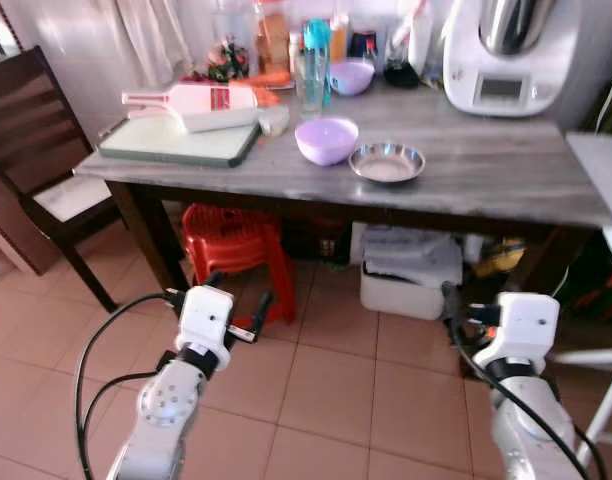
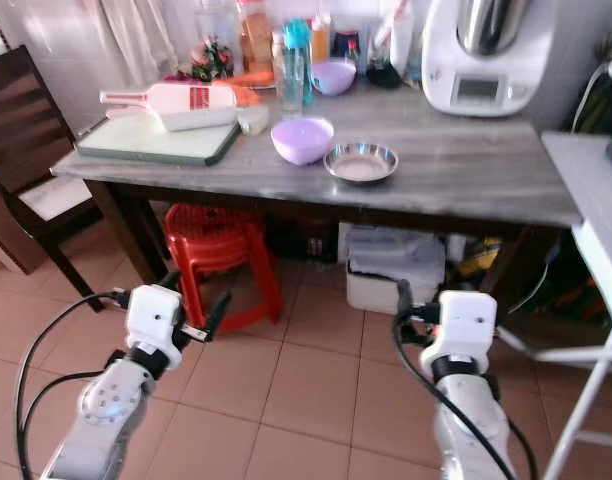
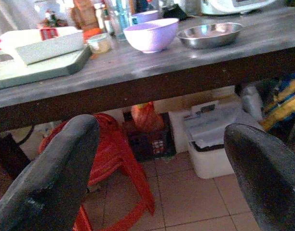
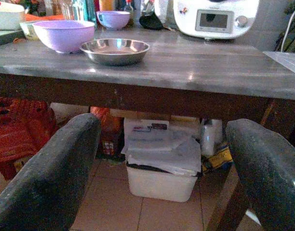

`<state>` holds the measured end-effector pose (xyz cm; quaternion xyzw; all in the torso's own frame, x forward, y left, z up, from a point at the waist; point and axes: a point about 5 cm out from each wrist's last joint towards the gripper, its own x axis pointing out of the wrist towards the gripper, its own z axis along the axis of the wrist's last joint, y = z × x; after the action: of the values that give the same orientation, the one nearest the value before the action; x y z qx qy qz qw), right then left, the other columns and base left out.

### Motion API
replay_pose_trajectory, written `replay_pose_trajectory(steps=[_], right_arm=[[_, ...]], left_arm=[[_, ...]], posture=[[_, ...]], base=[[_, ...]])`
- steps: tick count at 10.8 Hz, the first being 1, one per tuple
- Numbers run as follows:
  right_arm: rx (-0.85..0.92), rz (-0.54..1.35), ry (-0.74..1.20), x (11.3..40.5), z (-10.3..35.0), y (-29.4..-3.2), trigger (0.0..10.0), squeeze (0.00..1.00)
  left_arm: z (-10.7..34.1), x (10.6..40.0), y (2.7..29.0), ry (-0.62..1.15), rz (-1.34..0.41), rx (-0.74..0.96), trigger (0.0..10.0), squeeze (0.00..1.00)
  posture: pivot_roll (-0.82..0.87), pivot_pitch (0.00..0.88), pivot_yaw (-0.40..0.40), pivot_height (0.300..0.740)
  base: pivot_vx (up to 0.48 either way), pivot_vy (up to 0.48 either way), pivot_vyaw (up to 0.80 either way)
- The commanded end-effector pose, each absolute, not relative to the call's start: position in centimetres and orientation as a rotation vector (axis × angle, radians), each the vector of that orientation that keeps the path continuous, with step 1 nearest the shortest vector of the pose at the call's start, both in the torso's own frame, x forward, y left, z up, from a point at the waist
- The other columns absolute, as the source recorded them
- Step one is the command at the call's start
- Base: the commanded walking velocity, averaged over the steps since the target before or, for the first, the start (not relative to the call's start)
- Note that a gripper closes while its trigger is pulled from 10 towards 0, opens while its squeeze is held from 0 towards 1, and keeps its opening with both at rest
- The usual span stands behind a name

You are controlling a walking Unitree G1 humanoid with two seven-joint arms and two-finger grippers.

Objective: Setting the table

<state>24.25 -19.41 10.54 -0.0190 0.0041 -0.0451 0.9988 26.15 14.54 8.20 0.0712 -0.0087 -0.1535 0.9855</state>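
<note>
Lilac plastic bowl [image 1: 326,139] sits just beside the steel dish [image 1: 386,162] near the table [image 1: 506,175] edge. Left gripper [image 3: 157,163] and right gripper [image 4: 162,163] hang low, wide open, empty; a careless reach could knock either off.

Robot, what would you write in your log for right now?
standing before table | left gripper open, low | right gripper open, low | purple bowl, steel bowl untouched

Silver jointed arms carry boxy white wrist housings, looping black cables and black-fingered claws.
</note>
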Motion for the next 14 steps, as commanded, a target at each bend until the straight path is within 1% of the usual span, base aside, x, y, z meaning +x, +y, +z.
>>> replay_pose_trajectory(steps=[1, 4, 6, 9, 14], right_arm=[[-0.033, -0.073, -0.007, 24.4, 11.0, -19.0, 10.0, 0.0], [-0.024, -0.082, -0.059, 24.1, 12.1, -18.6, 10.0, 0.0], [-0.006, -0.096, -0.09, 23.2, 13.0, -17.8, 10.0, 0.0], [0.001, -0.107, -0.057, 22.7, 12.3, -18.0, 10.0, 0.0], [0.004, -0.084, -0.036, 22.8, 11.8, -17.7, 10.0, 0.0]], left_arm=[[8.4, 26.1, 14.7, -0.02, -0.309, 0.142, 10.0, 0.0], [8.9, 26.3, 14.7, -0.034, -0.31, 0.129, 10.0, 0.0], [9.0, 26.1, 14.8, -0.034, -0.321, 0.117, 10.0, 0.0], [8.9, 26.1, 14.7, -0.026, -0.338, 0.114, 10.0, 0.0], [9.0, 26.0, 14.6, -0.025, -0.348, 0.117, 10.0, 0.0]], posture=[[-0.01, 0.0, 0.046, 0.74], [0.0, 0.0, 0.05, 0.74], [0.0, 0.0, 0.052, 0.74], [-0.01, 0.002, 0.06, 0.74], [0.0, 0.001, 0.056, 0.74]], base=[[0.0, -0.405, 0.0], [0.0, -0.407, 0.0], [0.0, -0.409, 0.0], [0.0, -0.409, -0.64], [0.0, -0.409, 0.0]])
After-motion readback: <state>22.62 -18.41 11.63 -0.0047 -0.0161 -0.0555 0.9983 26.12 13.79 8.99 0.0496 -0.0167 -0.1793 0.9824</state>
